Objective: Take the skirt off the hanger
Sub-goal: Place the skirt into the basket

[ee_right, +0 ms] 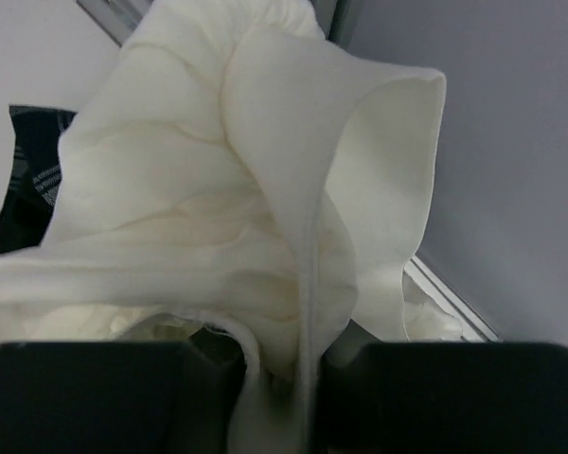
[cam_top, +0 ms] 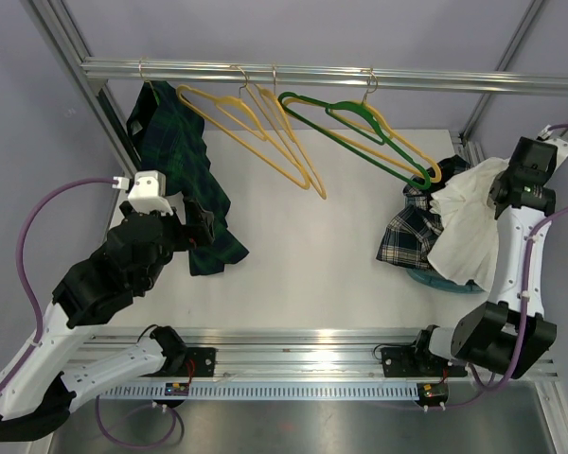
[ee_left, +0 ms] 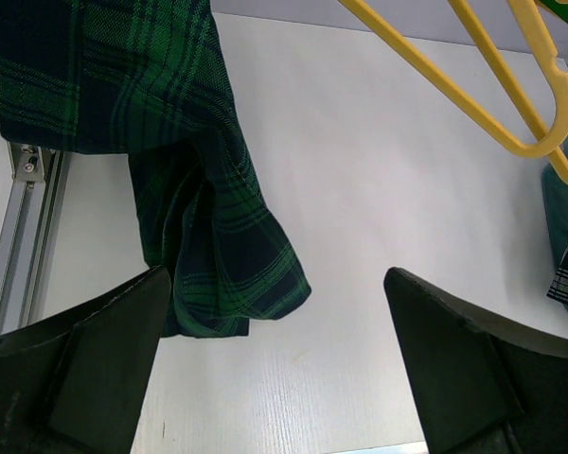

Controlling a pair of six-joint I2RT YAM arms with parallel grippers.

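- From my remote station, the right end effector [ee_right: 275, 397] sits at the far right of the surface with cream fabric bunched between its dark fingers [ee_right: 95, 397]; the jaws stand narrow, and I cannot tell whether they grip or merely touch the cream skirt [cam_top: 469, 227].
- The cream skirt drapes from that end effector down onto a heap at the right side: a black-and-white plaid garment [cam_top: 409, 232] beside it and a teal item [cam_top: 435, 280] underneath.
- My left end effector [ee_left: 275, 378] is spread wide with nothing between its fingers, low over the surface, just beside the hem of a dark green-and-navy plaid garment [cam_top: 180, 170].
- That green plaid garment hangs from the left end of the rail [cam_top: 322, 74] and trails down to the surface.
- Along the rail hang bare hangers: yellow hangers [cam_top: 256, 132] toward the middle, then a green hanger [cam_top: 360, 137] with another yellow one behind it, its lower end near the pile on the right.
- The white surface [cam_top: 312, 246] is matte and faintly grained, edged at the near side by an aluminium track [cam_top: 293, 355] carrying both arm bases.
- Aluminium framing posts rise at the left and right corners; pale grey-lilac walls close the space behind.
- Purple cables [cam_top: 38, 227] loop from both arms.
- I can read no brand, label or writing in any view.
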